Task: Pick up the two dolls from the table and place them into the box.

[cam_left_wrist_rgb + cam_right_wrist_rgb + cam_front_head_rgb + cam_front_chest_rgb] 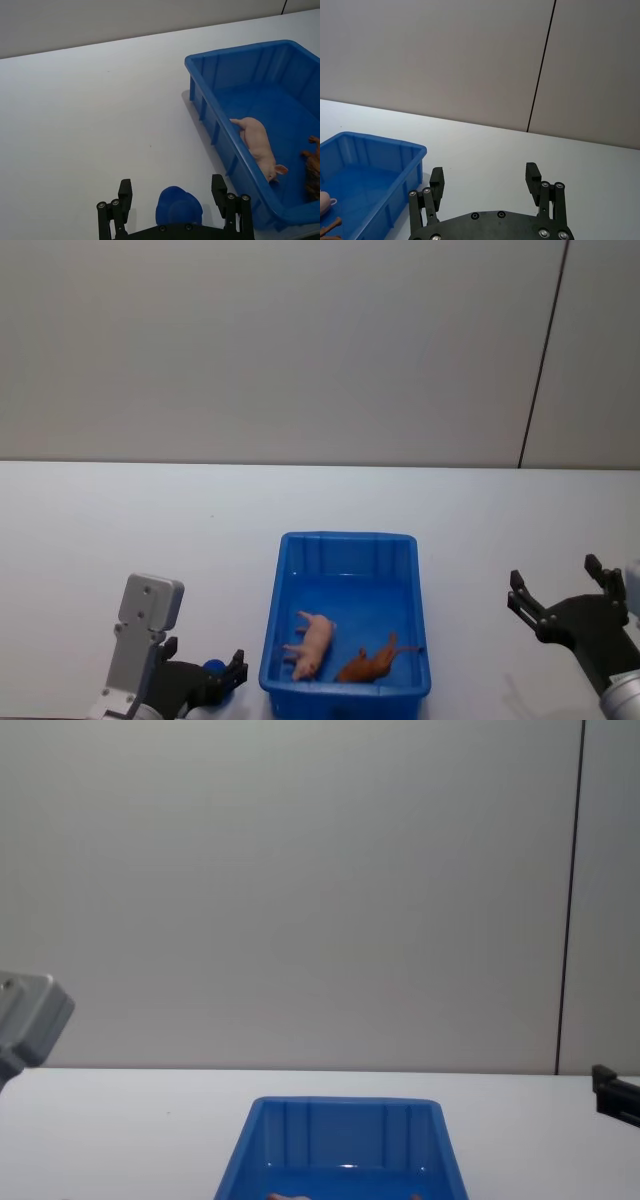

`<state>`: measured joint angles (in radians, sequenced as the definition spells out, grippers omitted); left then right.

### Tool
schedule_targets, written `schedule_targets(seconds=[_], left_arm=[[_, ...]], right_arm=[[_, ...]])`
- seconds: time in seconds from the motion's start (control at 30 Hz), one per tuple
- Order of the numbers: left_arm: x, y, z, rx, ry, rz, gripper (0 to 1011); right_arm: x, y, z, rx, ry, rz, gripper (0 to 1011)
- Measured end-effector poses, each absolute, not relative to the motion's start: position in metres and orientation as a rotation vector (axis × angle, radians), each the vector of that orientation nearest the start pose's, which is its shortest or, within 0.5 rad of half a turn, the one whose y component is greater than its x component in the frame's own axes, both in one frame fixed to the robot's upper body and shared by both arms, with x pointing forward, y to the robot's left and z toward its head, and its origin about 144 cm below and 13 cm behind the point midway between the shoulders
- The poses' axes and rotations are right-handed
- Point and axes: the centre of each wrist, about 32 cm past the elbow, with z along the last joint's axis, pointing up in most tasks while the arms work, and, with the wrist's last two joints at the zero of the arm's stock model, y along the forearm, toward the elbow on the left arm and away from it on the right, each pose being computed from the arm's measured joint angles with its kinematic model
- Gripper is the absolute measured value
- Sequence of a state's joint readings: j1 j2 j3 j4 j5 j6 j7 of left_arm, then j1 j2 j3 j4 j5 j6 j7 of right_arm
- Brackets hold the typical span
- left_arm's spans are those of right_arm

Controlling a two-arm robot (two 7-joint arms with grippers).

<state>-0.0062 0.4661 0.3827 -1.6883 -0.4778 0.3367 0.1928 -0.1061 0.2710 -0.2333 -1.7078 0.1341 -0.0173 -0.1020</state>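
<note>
White tabletop (120, 530) runs back to a plain grey wall (280, 340) with one dark seam. The left gripper (172, 202) hangs low just left of the blue box (285, 640), its fingers (124, 191) spread apart with a small blue object between them. The right gripper (485, 182) sits well to the right of the box, also spread wide and empty.

Both dolls lie inside the box, on its floor at the near end. The pink pig doll (312, 645) rests on its side toward the left wall, and the brown animal doll (372, 662) lies just beside it on the right, the two near each other but seemingly not touching. With both in the box, the task looks essentially done.

The dolls look small and light, probably soft rubber or plastic with some give and a smooth skin. The thick body would be the place to pinch one; the thin legs, ears and tail would likely slip or bend.

Nothing else stands on the table but the small blue object. Were a doll to be reached again, the box's sloping walls and rolled rim would crowd the fingers.
</note>
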Motion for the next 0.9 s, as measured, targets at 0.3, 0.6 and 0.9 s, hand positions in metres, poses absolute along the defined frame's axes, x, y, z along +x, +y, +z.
schedule_targets(seconds=[0.3,0.6,0.9], left_arm=[[0.431,0.236,1.144,0.346,0.277,1.331,1001],[0.429,0.236,1.138,0.346,0.303,1.32,810],[0.427,0.236,1.134,0.344,0.318,1.315,536]], right_arm=[[0.419,-0.223,1.143,-0.077,-0.083,-1.409,1001],[0.419,-0.223,1.143,-0.077,-0.083,-1.409,1001],[0.419,-0.223,1.143,-0.077,-0.083,-1.409,1001]])
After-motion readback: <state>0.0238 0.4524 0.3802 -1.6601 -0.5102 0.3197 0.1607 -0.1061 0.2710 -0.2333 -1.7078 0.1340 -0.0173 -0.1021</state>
